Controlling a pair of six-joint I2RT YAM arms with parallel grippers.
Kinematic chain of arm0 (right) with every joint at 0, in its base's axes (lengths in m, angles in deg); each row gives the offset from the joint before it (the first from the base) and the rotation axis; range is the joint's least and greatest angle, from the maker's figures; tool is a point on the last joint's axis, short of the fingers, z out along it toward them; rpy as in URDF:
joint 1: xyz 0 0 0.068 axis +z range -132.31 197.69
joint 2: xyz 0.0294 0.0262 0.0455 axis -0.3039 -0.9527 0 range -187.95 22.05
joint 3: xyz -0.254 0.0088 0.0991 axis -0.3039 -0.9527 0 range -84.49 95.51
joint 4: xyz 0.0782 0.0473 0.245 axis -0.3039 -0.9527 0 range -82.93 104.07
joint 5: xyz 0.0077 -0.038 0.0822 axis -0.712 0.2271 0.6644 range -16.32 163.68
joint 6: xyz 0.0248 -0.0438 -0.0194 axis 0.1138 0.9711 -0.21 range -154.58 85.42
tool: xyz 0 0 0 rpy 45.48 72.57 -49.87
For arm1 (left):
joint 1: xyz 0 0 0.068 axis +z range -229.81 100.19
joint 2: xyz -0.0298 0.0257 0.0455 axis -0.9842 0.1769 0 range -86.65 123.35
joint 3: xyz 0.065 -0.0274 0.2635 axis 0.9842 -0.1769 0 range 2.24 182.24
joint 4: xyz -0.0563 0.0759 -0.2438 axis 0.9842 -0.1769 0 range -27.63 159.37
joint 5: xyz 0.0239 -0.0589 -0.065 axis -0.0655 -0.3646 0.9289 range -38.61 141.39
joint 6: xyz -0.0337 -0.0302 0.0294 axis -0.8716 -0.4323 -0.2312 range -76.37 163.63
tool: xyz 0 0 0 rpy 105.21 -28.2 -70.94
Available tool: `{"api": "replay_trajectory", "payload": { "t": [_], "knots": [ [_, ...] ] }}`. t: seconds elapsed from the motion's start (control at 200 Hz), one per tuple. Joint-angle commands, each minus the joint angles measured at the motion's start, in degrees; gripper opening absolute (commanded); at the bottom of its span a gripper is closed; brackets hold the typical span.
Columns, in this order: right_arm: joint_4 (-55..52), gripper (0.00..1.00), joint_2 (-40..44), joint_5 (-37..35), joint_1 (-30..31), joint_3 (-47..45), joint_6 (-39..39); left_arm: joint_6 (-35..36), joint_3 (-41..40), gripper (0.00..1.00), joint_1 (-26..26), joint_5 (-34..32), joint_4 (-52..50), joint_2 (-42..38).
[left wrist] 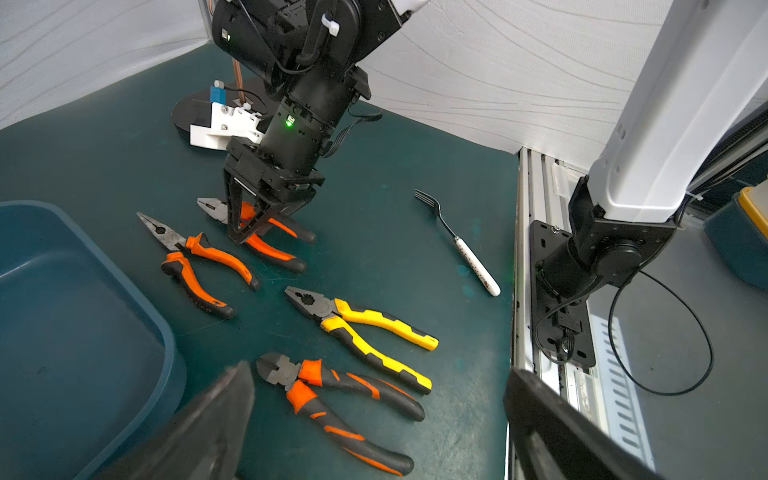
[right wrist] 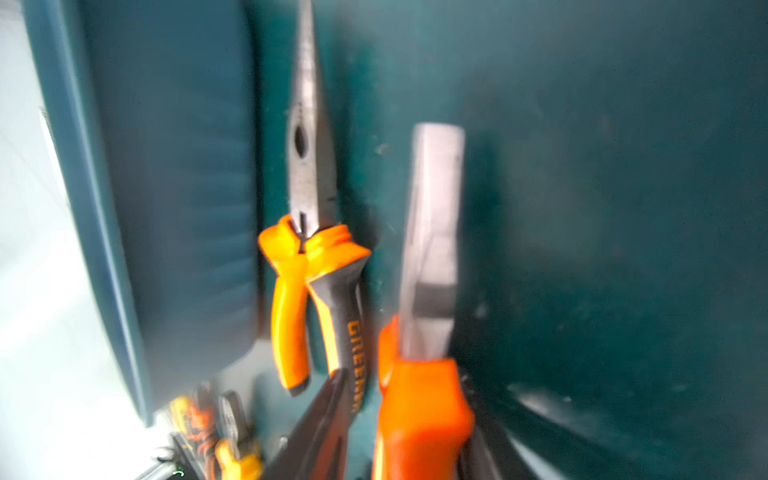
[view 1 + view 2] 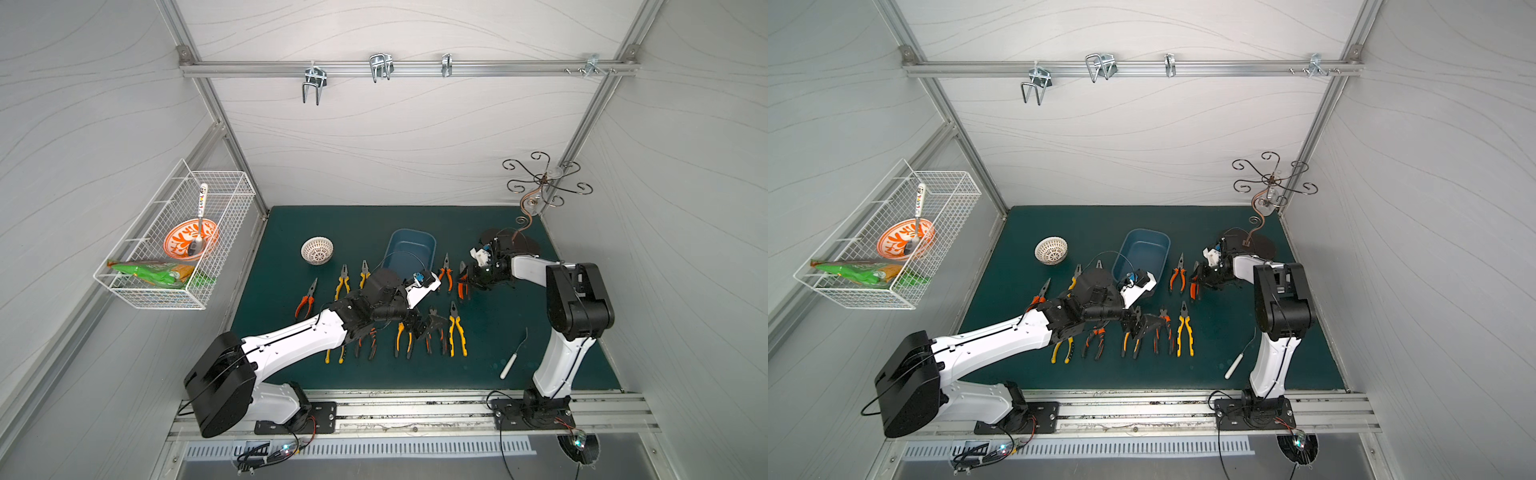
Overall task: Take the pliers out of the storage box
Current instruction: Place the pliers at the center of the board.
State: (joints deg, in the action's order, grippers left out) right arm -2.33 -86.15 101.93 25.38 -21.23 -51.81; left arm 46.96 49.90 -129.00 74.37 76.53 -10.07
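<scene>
Toward the back edge of the green mat (image 3: 519, 332), in both top views, the slate-blue storage box (image 3: 409, 249) (image 3: 1144, 249) sits empty. The pliers (image 3: 457, 334) lie on the mat in rows beside and in front of it. The right gripper (image 3: 465, 283) is down over a blunt orange-handled pair (image 3: 461, 291) just off the box's right side. The left gripper (image 3: 427, 329) hovers over the front row.

From the left wrist, the left gripper (image 1: 376, 370) has its jaws spread wide and holds nothing; orange cutters (image 1: 316, 374) lie below it. Farther off, the right gripper (image 1: 245, 235) straddles the blunt pair's handles.

From the right wrist, which is blurred, that pair's handle (image 2: 424, 407) sits between the fingers (image 2: 320, 419). A strip of mat shows between one finger and the handle, so the jaws are partly spread, not pinching. A needle-nose pair (image 2: 309, 166) just beside the box carries lettering that starts "GREE"; the rest is unreadable.
</scene>
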Motion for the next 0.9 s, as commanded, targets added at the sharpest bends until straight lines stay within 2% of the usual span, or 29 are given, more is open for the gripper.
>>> {"api": "replay_trajectory", "payload": {
  "t": [0.0,0.185,0.35,0.435,0.51,0.605,0.655,0.725,0.8,0.84,0.89],
  "knots": [
    [-1.8,0.52,2.8,-4.9,-0.6,-1.1,0.3,0.9,0.2,1.0,-0.3,-1.4,2.0,-0.6],
    [-3.5,0.7,9.7,-13.1,-0.6,-2.8,0.4,1.5,-0.7,1.0,0.8,-11.4,0.8,-2.6],
    [-3.8,0.88,16.8,-19.0,-0.7,-5.2,1.6,-4.5,-4.0,0.99,8.4,-12.6,4.0,-5.1],
    [-1.5,0.97,20.9,-21.2,-0.6,-7.8,2.5,-5.7,-5.6,0.99,12.0,-17.6,3.2,-7.1],
    [3.8,0.99,26.0,-25.3,-0.3,-12.1,3.5,-5.8,-7.9,0.99,15.7,-20.5,2.6,-9.3],
    [13.0,0.99,33.2,-33.7,1.3,-19.7,6.2,-7.4,-12.2,1.0,20.4,-26.2,3.7,-12.6],
    [18.9,0.99,37.3,-38.2,1.6,-24.6,6.5,-5.9,-15.5,1.0,22.5,-28.1,6.8,-14.3],
    [30.0,0.99,42.2,-42.7,1.7,-32.9,8.9,-2.2,-19.7,1.0,23.2,-34.8,12.5,-15.8],
    [38.2,0.99,43.5,-47.1,1.4,-38.2,12.5,-0.1,-22.5,1.0,25.6,-39.6,16.1,-16.0],
    [40.2,0.99,42.6,-50.2,0.2,-39.7,11.4,0.5,-23.6,0.99,26.9,-41.9,16.6,-15.8],
    [44.2,0.99,40.8,-47.4,-2.8,-42.0,8.6,1.0,-25.8,0.99,27.7,-46.0,21.2,-15.3]
  ]
}}
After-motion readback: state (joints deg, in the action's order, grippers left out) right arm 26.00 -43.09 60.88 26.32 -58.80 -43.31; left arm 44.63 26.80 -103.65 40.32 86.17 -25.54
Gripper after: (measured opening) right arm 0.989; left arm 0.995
